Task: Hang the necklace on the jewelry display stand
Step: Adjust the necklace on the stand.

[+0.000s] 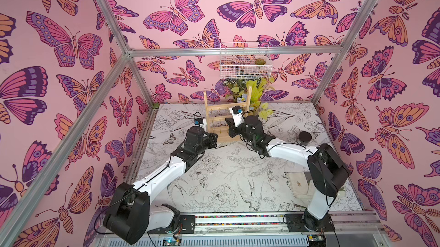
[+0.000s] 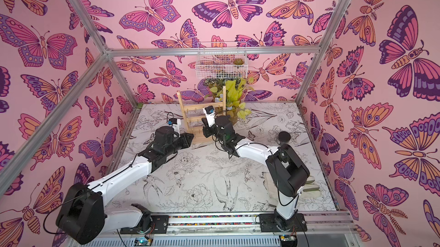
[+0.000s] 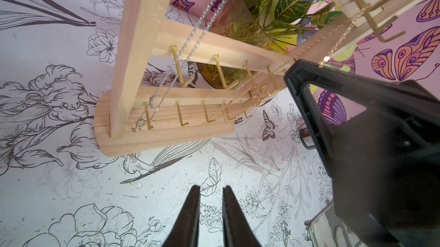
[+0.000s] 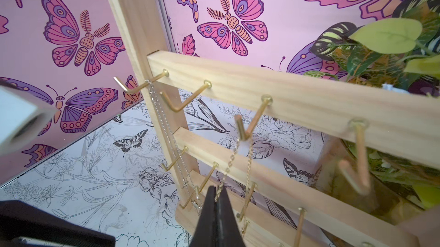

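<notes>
The jewelry display stand [image 1: 226, 105] [image 2: 183, 110] is a light wooden rack with gold hooks, standing at the back of the table. The necklace [image 4: 232, 160], a fine gold chain, is draped over the third hook [image 4: 247, 126] of the top crossbar, and both strands hang down. My right gripper [image 4: 217, 189] [image 1: 227, 122] is shut on one strand just below the middle crossbar. In the left wrist view the gold chain [image 3: 341, 41] runs from a hook down to the right gripper's black fingers [image 3: 309, 84]. My left gripper [image 3: 211, 189] [image 1: 215, 138] hovers over the table by the stand's base [image 3: 166, 138], open a little and empty.
A silver necklace [image 4: 162, 124] hangs from the first top hook beside the left post. A leafy plant in a glass vase [image 1: 257, 91] stands right behind the stand. A white wire basket [image 1: 245, 67] is on the back wall. A black round jar [image 1: 304, 137] sits to the right.
</notes>
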Robot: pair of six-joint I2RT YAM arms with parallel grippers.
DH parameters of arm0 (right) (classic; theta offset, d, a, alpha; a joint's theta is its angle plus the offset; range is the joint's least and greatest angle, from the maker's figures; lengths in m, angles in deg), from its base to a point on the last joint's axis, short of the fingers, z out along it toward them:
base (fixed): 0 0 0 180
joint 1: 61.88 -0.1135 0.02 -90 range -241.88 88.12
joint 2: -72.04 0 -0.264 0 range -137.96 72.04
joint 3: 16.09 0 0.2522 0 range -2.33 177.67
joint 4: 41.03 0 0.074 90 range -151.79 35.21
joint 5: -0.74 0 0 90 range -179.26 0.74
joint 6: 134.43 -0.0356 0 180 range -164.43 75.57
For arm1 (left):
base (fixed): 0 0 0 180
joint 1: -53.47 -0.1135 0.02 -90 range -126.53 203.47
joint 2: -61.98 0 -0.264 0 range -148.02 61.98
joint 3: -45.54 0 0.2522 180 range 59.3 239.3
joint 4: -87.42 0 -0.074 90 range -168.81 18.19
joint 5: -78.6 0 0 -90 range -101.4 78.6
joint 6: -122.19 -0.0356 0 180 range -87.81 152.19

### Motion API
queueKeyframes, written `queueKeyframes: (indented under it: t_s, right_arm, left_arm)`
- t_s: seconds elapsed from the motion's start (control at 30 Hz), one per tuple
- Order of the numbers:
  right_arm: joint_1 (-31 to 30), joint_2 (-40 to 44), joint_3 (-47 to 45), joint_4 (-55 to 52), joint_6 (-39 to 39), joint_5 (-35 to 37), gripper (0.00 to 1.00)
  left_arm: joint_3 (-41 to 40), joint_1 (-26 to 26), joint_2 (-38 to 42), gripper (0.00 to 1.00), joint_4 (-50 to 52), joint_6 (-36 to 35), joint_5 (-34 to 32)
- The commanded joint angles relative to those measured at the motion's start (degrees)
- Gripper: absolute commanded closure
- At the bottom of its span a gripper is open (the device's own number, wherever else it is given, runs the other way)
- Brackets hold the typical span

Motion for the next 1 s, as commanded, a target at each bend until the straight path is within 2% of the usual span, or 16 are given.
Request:
queueKeyframes:
  t_s: [0.0,0.2,0.47,0.77,0.97]
  right_arm:
    - [-0.60,1.01,-1.14,0.14,0.69,-0.51,1.00]
    - [-0.47,1.51,-1.06,-0.87,2.01,4.38,1.00]
    - [-0.28,1.03,-1.34,0.79,2.03,6.60,1.00]
    - [-0.09,2.80,-2.10,0.40,3.48,7.27,1.00]
    - [-0.11,1.81,-1.21,-0.93,3.07,3.05,1.00]
  left_arm:
    - [-0.30,-0.49,-0.85,0.80,-0.75,-0.62,0.93]
    - [0.19,-0.51,-1.36,0.79,-0.75,-0.50,1.45]
    - [0.05,-0.49,-1.02,0.79,-0.66,-0.67,1.28]
    - [-0.04,-0.54,-1.16,0.79,-0.75,-0.61,1.19]
    - [-0.20,-0.54,-1.36,0.80,-0.75,-0.49,1.19]
